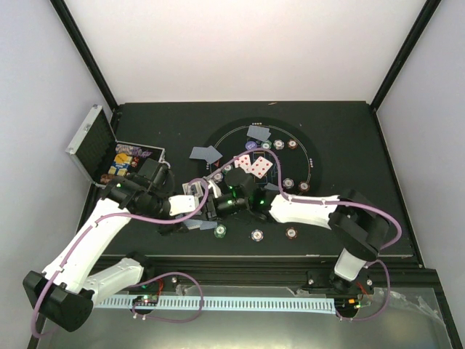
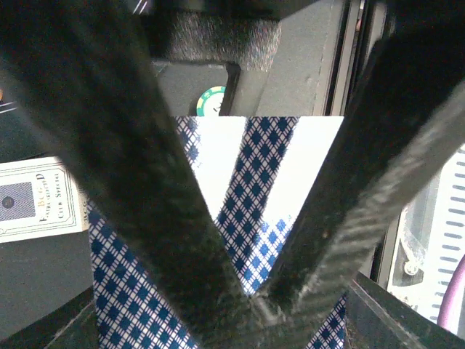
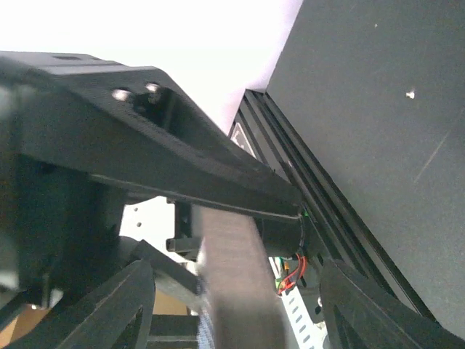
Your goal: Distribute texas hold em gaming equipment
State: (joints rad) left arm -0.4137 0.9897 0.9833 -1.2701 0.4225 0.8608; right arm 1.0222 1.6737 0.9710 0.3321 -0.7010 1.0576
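Left gripper is clamping playing cards, frame centre; adjacent right gripper (gap unclear) is risking nudging them loose.

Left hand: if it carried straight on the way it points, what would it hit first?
Most likely the right hand, which faces the left hand almost tip to tip. The playing card pinched in the left hand would probably touch it first, though the gap between them is hard to judge.
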